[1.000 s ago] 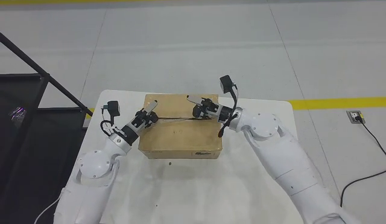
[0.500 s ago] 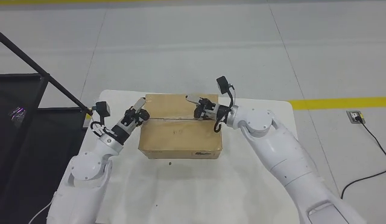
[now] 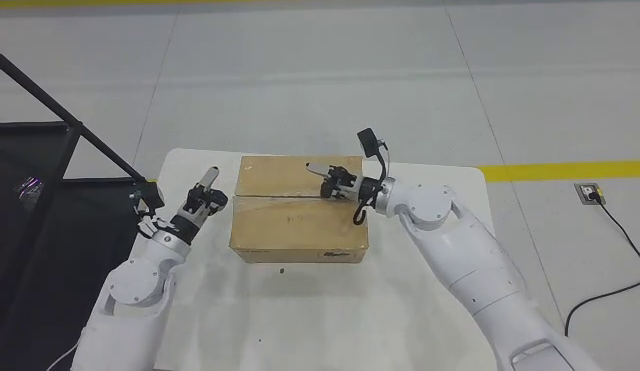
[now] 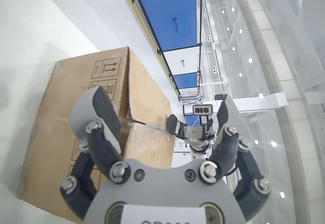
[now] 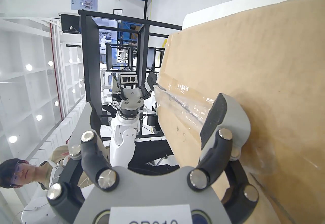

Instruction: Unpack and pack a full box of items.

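A brown cardboard box [image 3: 300,211] is seen standing on the white tabletop [image 3: 330,306], toward its far edge, with its top flaps folded shut. The seam between the flaps is covered by a strip of clear tape [image 5: 181,101], which is seen running the length of the top; in the left wrist view the box [image 4: 63,113] is shown from its end, where shipping symbols are printed.

The right gripper [image 3: 322,176] is held over the top of the box, on the far side of the seam and right of its middle. Its jaws are spread wide and nothing is held between them; one finger [image 5: 221,118] is seen close against the cardboard beside the tape, though contact cannot be made out.

The left gripper [image 3: 207,183] is positioned above the tabletop just beside the left end of the box, apart from it. Its jaws are likewise opened wide and left empty, and they are pointed toward the box end.

A black metal frame [image 3: 45,136] is seen on the floor left of the tabletop.
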You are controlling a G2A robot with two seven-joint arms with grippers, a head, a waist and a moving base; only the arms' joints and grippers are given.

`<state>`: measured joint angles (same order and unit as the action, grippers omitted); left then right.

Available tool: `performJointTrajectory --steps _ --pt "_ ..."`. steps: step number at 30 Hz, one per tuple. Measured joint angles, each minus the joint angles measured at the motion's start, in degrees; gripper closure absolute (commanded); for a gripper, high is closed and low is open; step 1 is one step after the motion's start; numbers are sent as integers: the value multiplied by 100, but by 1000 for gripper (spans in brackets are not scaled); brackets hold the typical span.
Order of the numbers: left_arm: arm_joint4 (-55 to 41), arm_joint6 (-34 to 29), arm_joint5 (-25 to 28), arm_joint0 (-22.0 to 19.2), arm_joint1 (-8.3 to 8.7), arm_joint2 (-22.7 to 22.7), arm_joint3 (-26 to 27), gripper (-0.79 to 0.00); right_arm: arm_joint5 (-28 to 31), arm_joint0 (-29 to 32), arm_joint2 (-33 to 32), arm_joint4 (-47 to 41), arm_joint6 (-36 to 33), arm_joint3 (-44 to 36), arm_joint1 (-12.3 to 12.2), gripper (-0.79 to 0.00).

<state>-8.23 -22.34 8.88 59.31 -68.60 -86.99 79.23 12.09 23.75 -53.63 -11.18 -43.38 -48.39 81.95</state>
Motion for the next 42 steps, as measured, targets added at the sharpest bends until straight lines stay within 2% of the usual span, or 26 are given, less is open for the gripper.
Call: performJointTrajectory --steps 13,28,34,42 --pt "-100 -58 -16 38 -44 296 -95 -785 -133 -67 247 53 3 27 160 -785" --pt "-399 -152 102 137 -85 471 -1 -785 -40 -320 646 -102 88 497 504 -785" --pt "-606 37 199 224 -88 338 20 -785 3 -471 915 -206 54 720 733 -785" --pt "-855 158 344 601 -38 -108 197 -785 10 -735 1283 -344 109 1144 1115 -785"
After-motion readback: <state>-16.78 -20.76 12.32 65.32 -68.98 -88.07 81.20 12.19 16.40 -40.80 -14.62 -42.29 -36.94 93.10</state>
